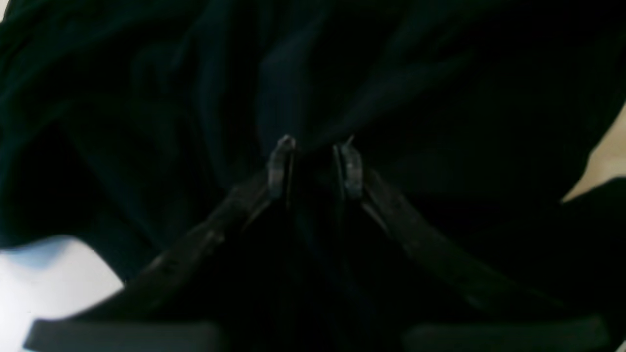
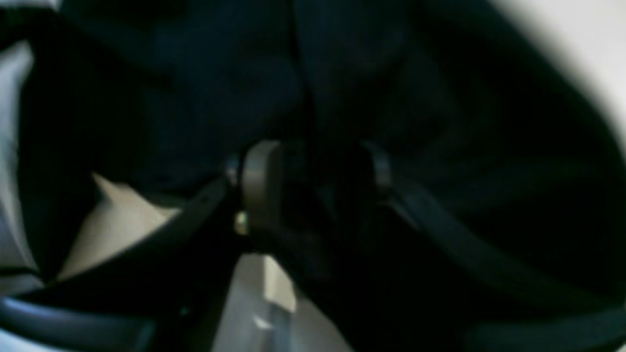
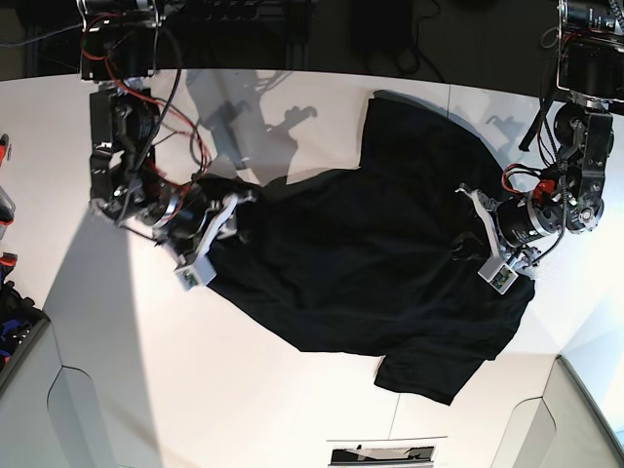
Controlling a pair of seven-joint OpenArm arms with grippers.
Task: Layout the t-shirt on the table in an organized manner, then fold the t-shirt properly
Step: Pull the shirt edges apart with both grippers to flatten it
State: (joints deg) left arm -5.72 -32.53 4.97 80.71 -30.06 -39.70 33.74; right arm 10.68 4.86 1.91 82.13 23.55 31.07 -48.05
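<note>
The black cloth t-shirt (image 3: 370,253) stretches lengthwise between both pincers on the white table (image 3: 117,370): left gripper (image 1: 315,164) clamps cloth, right gripper (image 2: 313,181) stands parted.

Your two arms are black, jointed metal, with loose red and black cables looping along the links. The right arm (image 3: 127,136) shows the most wiring, bundled near its upper joints. Each wrist carries a small white camera block with a green board: right (image 3: 195,271), left (image 3: 497,276). The fingers (image 1: 281,166) are thin, dark, angled bars ending in flat greyish pads, scuffed along their edges.
</note>
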